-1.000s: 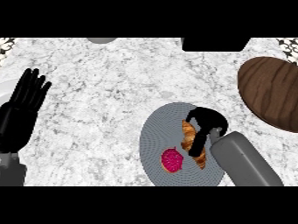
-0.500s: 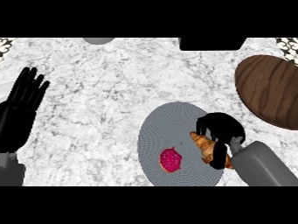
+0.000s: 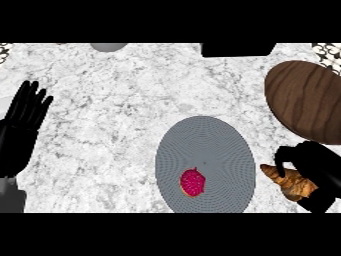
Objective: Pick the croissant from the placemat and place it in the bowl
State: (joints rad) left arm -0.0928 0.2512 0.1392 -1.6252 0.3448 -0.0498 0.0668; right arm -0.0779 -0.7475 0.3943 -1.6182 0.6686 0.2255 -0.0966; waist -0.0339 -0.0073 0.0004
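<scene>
A single head view looks steeply down, close over the worktop (image 3: 121, 95), with the left hand (image 3: 14, 135) and right hand (image 3: 324, 167) showing at its near edge.

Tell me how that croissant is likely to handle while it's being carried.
The croissant has a browned, ridged surface, so it is probably light and easily crushed by the right hand curled over it. Its curved, tapered shape likely won't roll once set down.

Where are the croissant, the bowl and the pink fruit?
croissant (image 3: 294, 184): head view, its flaky middle.
bowl (image 3: 311, 102): head view, its wooden inside.
pink fruit (image 3: 193, 183): head view, its centre.
</scene>
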